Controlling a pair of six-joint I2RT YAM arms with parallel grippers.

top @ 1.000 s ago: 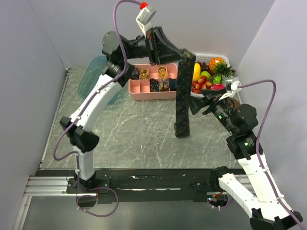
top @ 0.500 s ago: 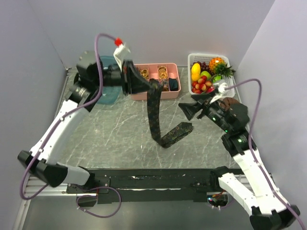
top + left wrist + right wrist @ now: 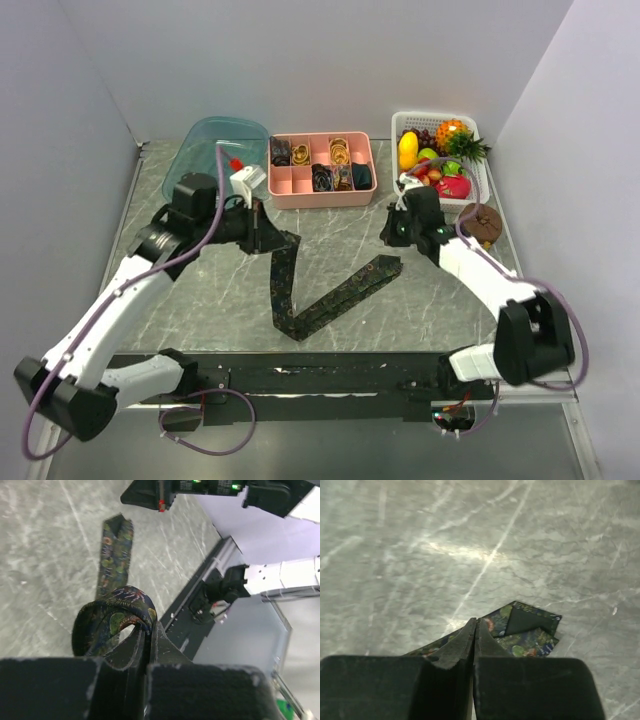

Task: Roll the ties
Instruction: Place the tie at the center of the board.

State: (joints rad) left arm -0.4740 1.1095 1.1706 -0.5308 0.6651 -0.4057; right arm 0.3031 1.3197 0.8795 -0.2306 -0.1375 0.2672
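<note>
- Here, a long, dark, leaf-patterned fabric necktie (image 3: 330,300) is laid out in a V on the grey marble-look table (image 3: 330,225), with the bend towards the near edge.
- One end is clamped tight in the black two-finger left gripper (image 3: 262,230); in the left wrist view a loose loop (image 3: 112,617) is seen just beside the pinch.
- The black right gripper (image 3: 393,236) is pressed closed with nothing seen between its fingers, and is poised near the tie's broad folded end (image 3: 527,630).
- The step in hand is judged to be the lowering of the tie onto the table by the held end.
- For a neat coil, the pinch is best kept firm and the wrist turned steadily, so that each wrap is laid squarely over the last.
- The V should be drawn out straight first; otherwise a skewed, cone-shaped roll is likely.
- The free end could be pinned lightly by the closed right fingers so that tension is kept in the strip.
- The pink plastic compartment tray (image 3: 320,198), where coiled ties (image 3: 343,152) are stowed, sits well apart at the far side, so a small coil is called for.
</note>
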